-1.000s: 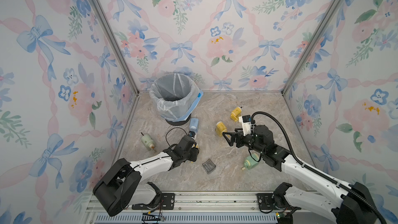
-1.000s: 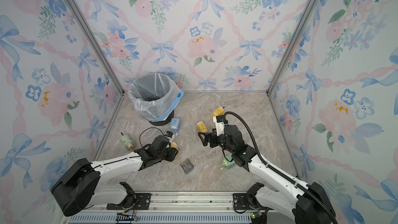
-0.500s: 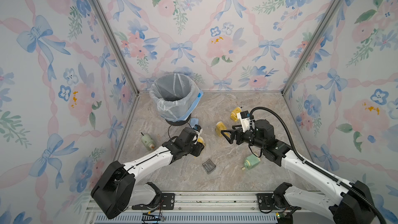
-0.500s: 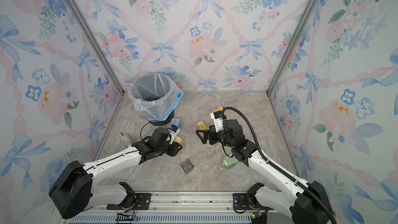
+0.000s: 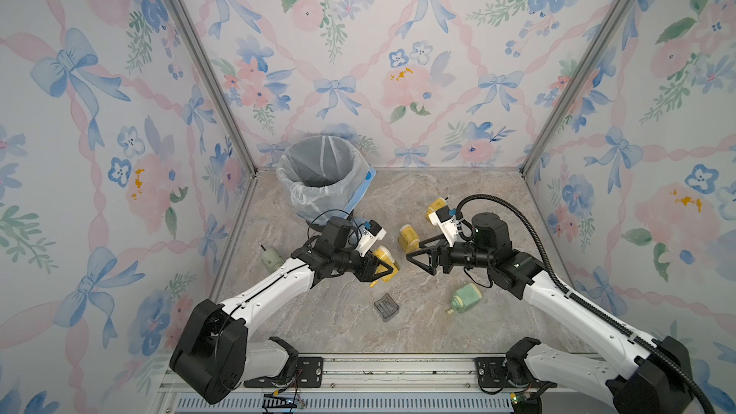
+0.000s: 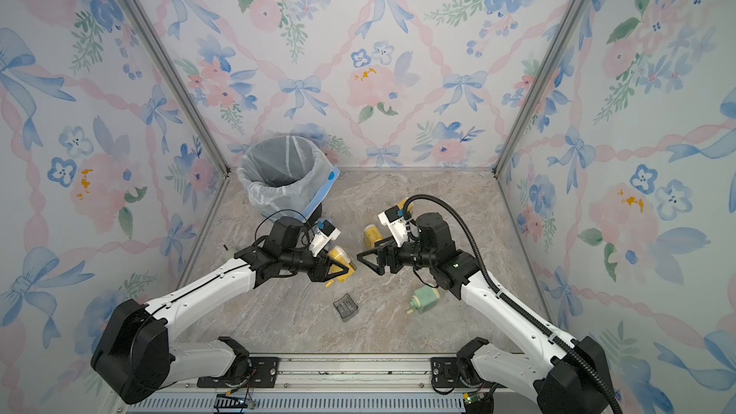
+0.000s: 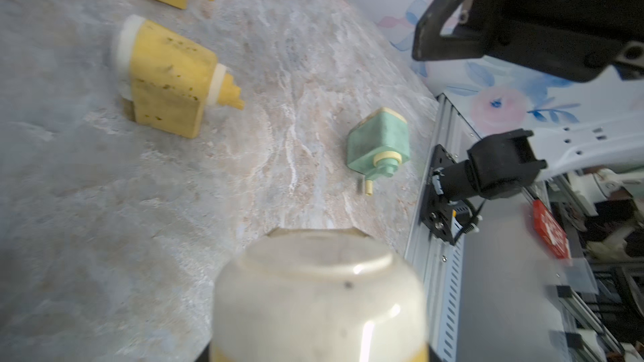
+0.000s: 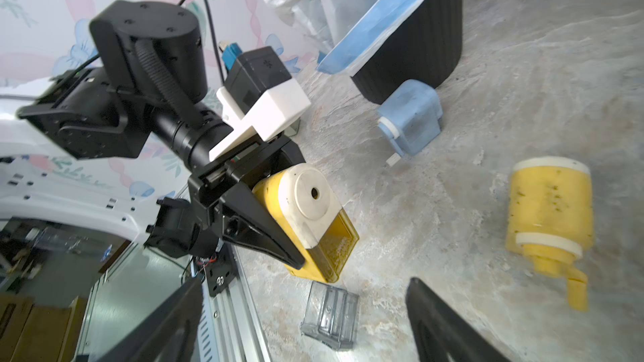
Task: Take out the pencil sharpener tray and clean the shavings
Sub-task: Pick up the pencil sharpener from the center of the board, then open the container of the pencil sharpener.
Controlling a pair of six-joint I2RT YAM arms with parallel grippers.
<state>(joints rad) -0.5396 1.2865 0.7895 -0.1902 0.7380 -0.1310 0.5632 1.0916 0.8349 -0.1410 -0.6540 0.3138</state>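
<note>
Floral wallpaper closes in a marbled surface point(image 5: 338, 332) strewn with sharpeners. Far left, a green sharpener point(image 5: 272, 258) lies by the wall, with the lined bin point(image 5: 318, 177) behind it.

The left gripper point(image 5: 380, 271) is clamped on a yellow sharpener point(image 5: 385, 261), and this is what has changed. A second ago the gripper sat lower and further left, close to the surface. It has since carried the sharpener up and toward the middle, clear of the surface. The right wrist view shows the sharpener's pale front face turned toward the right arm. Its amber tray point(image 8: 339, 242) is still seated in the body, under the pencil hole.

Just beneath, a loose clear tray point(image 5: 386, 306) lies flat on the surface, untouched. A spare yellow sharpener point(image 5: 409, 237) lies a little further back.

The right gripper point(image 5: 420, 264) hovers almost where it was. It is empty, with jaws well apart though beginning to narrow. It points at the held sharpener, near it but not touching. A second green sharpener point(image 5: 464, 299) lies beside its arm.

I judge that the pickup is finished and the sharpener is being offered for a two-armed pull. The right gripper would next need to close on the front of the amber tray and draw it straight out while the left holds firm. Nothing has gone to the bin yet.
</note>
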